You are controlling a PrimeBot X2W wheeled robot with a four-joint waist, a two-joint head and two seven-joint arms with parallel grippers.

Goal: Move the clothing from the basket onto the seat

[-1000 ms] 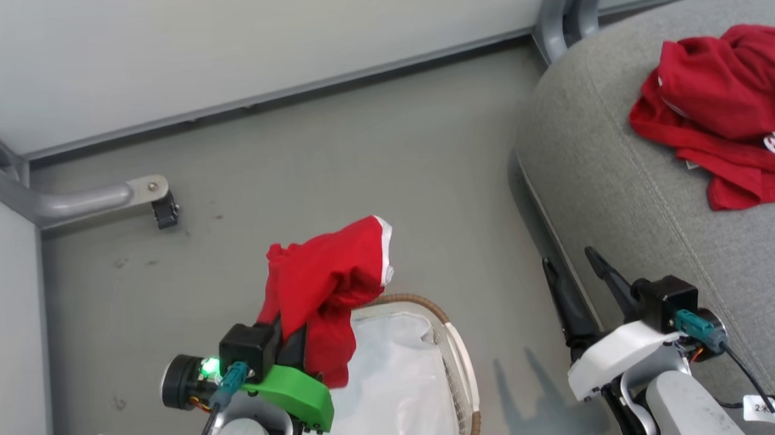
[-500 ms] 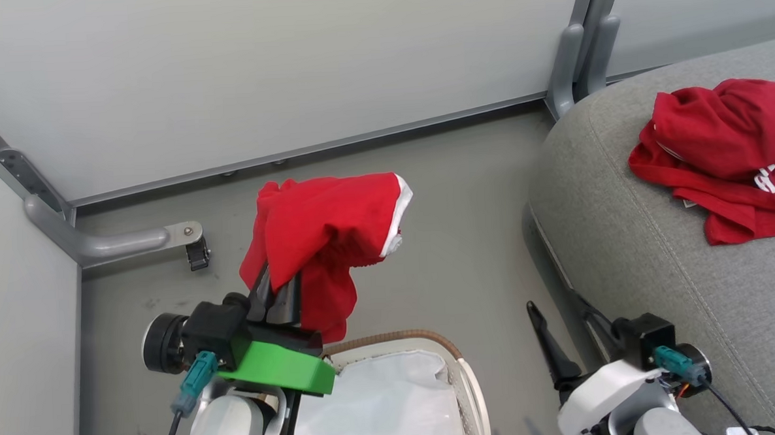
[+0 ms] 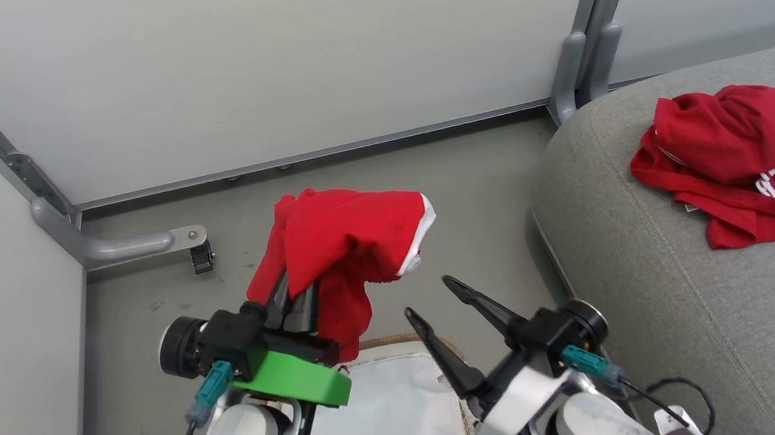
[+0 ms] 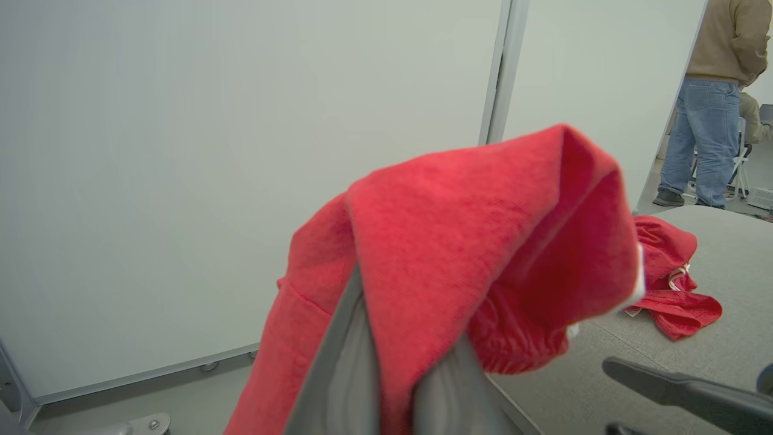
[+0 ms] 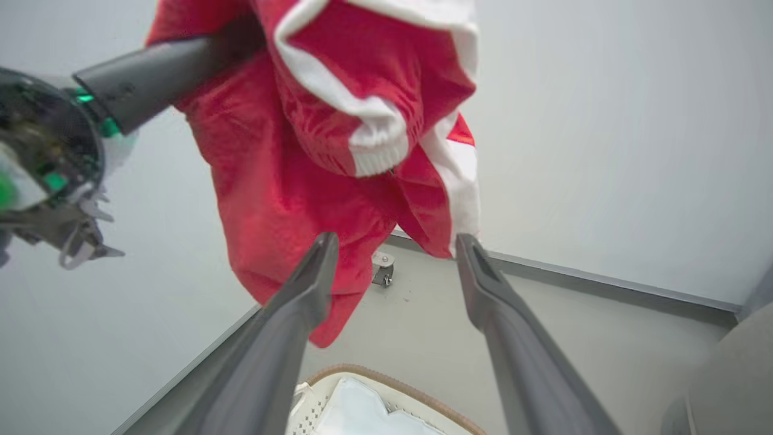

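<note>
The left tool's fingertips (image 3: 297,293) are buried in the red garment (image 3: 349,235) — grip point unseen. The basket (image 3: 393,340) is cut off at the head view's bottom edge, and the person (image 4: 718,103) at the left wrist view's top edge.

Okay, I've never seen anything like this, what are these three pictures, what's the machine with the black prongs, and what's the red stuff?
It is a two-armed robot, photographed at one moment by three of its own cameras. The wide picture looks down from its head. The other two come from cameras on its wrists, looking along each arm's fingers.

The left pincer is shut on a red garment with white trim, lifted above the white basket on the floor. The right pincer stands open and empty, pointing up toward that garment; its wrist picture shows the cloth hanging just beyond its fingers.

A second red garment already lies on the grey sofa at the right. In the left wrist picture a person stands far off.
</note>
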